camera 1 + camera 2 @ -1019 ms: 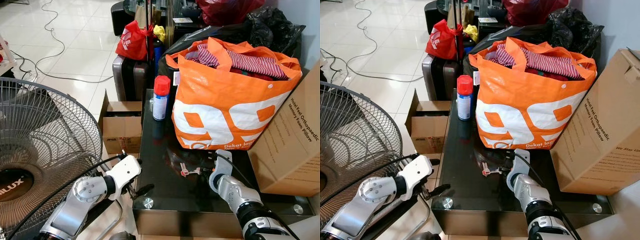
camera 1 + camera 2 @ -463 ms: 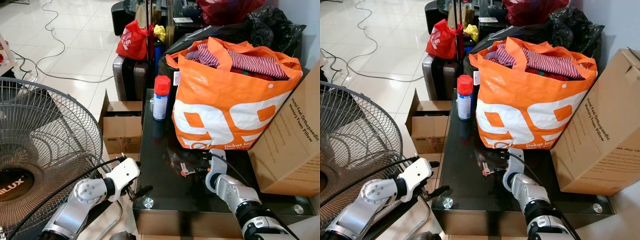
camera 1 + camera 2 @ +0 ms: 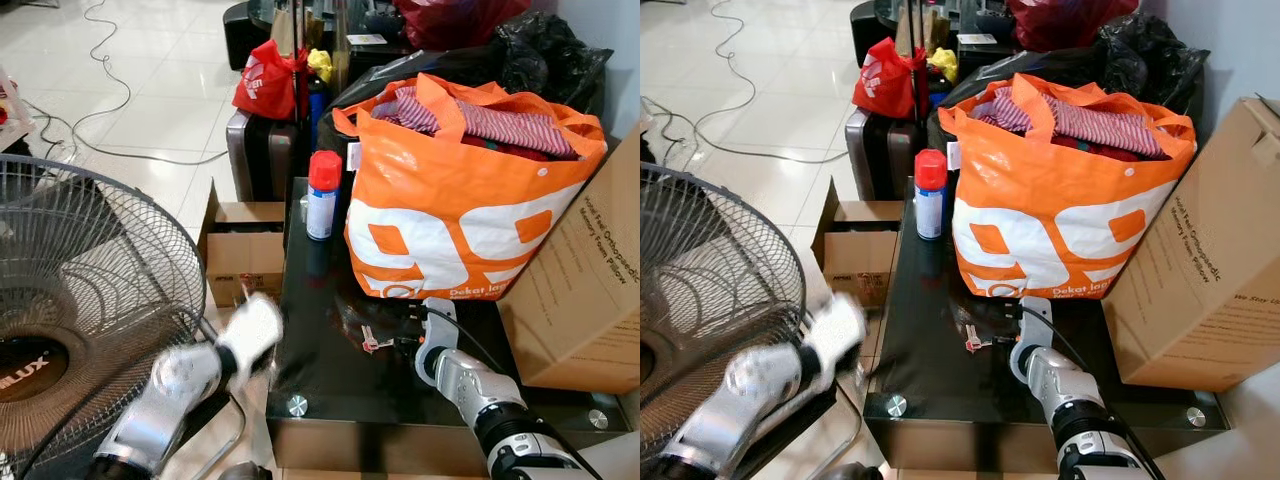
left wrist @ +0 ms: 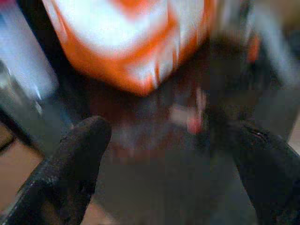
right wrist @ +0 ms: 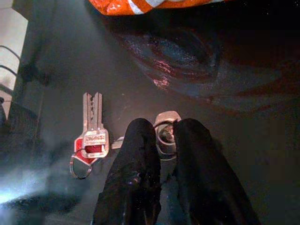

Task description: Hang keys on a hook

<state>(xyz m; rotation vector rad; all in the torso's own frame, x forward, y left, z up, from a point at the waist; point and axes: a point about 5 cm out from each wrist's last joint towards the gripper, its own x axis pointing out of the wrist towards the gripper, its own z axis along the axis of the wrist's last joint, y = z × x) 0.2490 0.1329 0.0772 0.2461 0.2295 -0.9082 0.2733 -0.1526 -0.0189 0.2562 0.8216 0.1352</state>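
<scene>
Near the front edge of the dark glass surface lie the keys. Right wrist view: right gripper fingers pinched on the keys' silver ring — blades just beside. Left gripper, blurred, fingers apart. Behind stands the orange bag — striped clothes inside.

My right arm reaches forward low at about 5 o'clock in the head view, wrist silver, cable looping over it. My right gripper is down on the dark surface, both black fingers drawn nearly together, pinching metal between the tips. My left arm sits at 7 o'clock, motion-blurred. My left gripper has its fingers spread wide.
</scene>
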